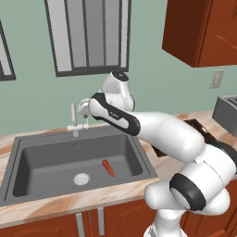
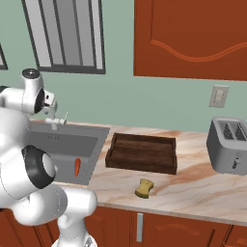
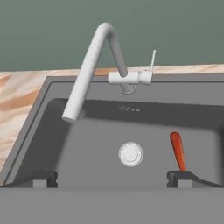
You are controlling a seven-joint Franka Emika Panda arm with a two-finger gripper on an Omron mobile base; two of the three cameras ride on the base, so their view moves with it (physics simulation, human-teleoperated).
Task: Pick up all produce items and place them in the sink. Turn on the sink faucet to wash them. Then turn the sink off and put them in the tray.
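One slim red-orange vegetable (image 1: 108, 168) lies on the floor of the sink (image 1: 28, 152), to the right of the single round silver drain (image 1: 81, 178) and apart from it. In the hand view it lies lengthwise beside the drain, its near end just above one dark fingertip (image 3: 180, 177). There is one sink faucet (image 3: 89, 65), with a pale spout that arches out over the basin and a thin handle (image 3: 152, 61) standing up from its short crossbar at the back rim. One dark brown tray (image 2: 141, 153) sits on the counter just right of the sink, holding nothing. One yellow sponge (image 2: 144, 188) lies in front of the tray, nearer the counter edge. One grey toaster (image 2: 228, 144) stands further right, well apart from the tray.

The white arm reaches forward and leftward from the base, its elbow over the counter right of the basin and its wrist raised near the faucet at the back of the sink. The gripper (image 3: 112, 178) looks down across the basin toward the wall, its fingers spread wide and holding nothing.

The counter (image 2: 202, 188) is marbled beige above reddish-brown cabinet doors. The wall is pale green, with a barred window (image 1: 88, 34) above the sink, a reddish-brown wall cupboard (image 2: 193, 36) to the right, and a pale outlet plate (image 2: 218, 96) above the toaster.
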